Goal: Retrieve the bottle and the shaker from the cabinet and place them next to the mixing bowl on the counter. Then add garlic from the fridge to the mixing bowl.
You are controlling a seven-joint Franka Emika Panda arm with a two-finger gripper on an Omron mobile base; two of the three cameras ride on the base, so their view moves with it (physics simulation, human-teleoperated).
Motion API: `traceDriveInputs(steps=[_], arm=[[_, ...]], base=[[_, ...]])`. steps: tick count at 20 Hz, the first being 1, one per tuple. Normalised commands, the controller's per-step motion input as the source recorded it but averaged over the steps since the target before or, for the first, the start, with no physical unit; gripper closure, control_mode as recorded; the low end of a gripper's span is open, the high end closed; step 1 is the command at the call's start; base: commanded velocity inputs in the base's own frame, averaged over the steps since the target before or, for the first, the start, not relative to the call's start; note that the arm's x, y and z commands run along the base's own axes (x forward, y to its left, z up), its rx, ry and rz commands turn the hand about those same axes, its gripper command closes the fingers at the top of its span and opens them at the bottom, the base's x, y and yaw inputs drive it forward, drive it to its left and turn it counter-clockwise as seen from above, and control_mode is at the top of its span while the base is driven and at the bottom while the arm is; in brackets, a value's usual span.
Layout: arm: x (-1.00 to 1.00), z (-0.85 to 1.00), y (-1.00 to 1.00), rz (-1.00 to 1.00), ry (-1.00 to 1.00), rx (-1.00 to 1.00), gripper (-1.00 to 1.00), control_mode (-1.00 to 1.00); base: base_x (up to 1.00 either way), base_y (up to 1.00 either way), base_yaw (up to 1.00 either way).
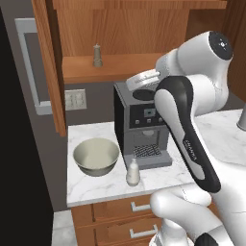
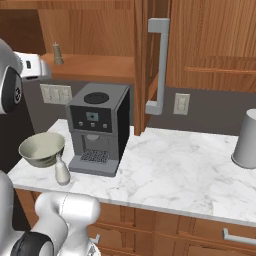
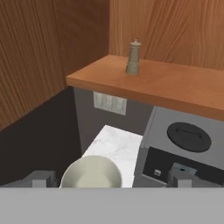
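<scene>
Shaker [image 3: 134, 57] upright (knob up) on cabinet [image 1: 110, 69] shelf.

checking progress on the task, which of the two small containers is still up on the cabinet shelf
The brown shaker with the knob top stands on the cabinet shelf. The white bottle already stands on the counter beside the mixing bowl.
</scene>
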Motion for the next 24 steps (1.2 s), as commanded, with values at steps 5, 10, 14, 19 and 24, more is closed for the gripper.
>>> traceDriveInputs(steps=[5, 10, 14, 19, 24], arm=[[0.31, 0.0, 0.0, 0.0, -0.18, 0.03, -1.0, -1.0], [0.49, 0.01, 0.0, 0.0, -0.04, 0.01, -1.0, -1.0], [0.46, 0.14, 0.0, 0.0, 0.02, 0.0, -1.0, -1.0], [0.37, 0.32, 0.0, 0.0, 0.06, 0.0, -1.0, -1.0], [0.4, 0.14, 0.0, 0.0, 0.01, 0.0, -1.0, -1.0]], base=[[0.0, 0.0, 0.0], [0.0, 0.0, 0.0], [0.0, 0.0, 0.0], [0.0, 0.0, 0.0], [0.0, 0.0, 0.0]])
